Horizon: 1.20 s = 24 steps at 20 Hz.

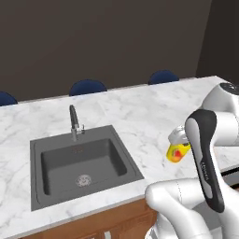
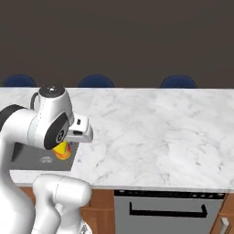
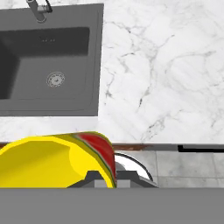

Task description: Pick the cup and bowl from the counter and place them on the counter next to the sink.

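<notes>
- While the robot's two-finger gripper is closed tight on the small yellow cup with a red mark, the cup hangs in the air above the white marble counter.
- It is near the counter's front edge, just right of the dark grey sink.
- The thin grey metal tap stands at the sink's back edge.

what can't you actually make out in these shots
- Fingertips of the hand: in the hand view they show at the yellow cup's rim; in both base views the arm's own links block them.
- Cup: in the left base view the dark forearm hides part of it; in the right base view the wrist covers its top.
- Sink: in the right base view the arm hides most of it.
- Faucet: cut off by the top edge of the hand view.
</notes>
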Tool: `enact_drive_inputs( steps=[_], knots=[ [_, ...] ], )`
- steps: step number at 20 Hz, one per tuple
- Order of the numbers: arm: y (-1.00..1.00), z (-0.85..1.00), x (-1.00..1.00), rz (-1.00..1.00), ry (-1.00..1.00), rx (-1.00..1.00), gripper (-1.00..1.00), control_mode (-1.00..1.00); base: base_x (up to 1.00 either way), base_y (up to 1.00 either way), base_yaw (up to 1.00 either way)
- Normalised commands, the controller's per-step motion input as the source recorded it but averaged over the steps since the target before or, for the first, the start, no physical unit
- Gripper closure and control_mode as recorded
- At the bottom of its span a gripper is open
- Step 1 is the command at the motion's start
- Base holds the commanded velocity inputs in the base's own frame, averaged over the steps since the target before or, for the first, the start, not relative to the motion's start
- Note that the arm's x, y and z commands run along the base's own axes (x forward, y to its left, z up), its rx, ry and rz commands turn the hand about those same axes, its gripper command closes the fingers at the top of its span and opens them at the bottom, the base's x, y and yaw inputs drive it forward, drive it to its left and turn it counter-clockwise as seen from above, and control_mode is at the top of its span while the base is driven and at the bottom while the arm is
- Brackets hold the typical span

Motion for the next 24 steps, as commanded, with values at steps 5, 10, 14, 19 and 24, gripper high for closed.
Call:
enact_drive_inputs(
  steps=[5, 10, 14, 19, 24],
  knots=[
    [0.00, 0.00, 0.00, 0.00, 0.00, 0.00, 1.00, 1.00, 0.66, -0.19, 0.06],
    [0.00, 0.00, 0.00, 0.00, 0.00, 0.00, 1.00, 1.00, 0.00, 0.00, 0.00],
    [0.00, 0.00, 0.00, 0.00, 0.00, 0.00, 1.00, 1.00, 0.00, 0.00, 0.00],
    [0.00, 0.00, 0.00, 0.00, 0.00, 0.00, 1.00, 1.00, 0.00, 0.00, 0.00],
    [0.00, 0.00, 0.00, 0.00, 0.00, 0.00, 1.00, -1.00, 0.00, 0.00, 0.00]
  ],
)
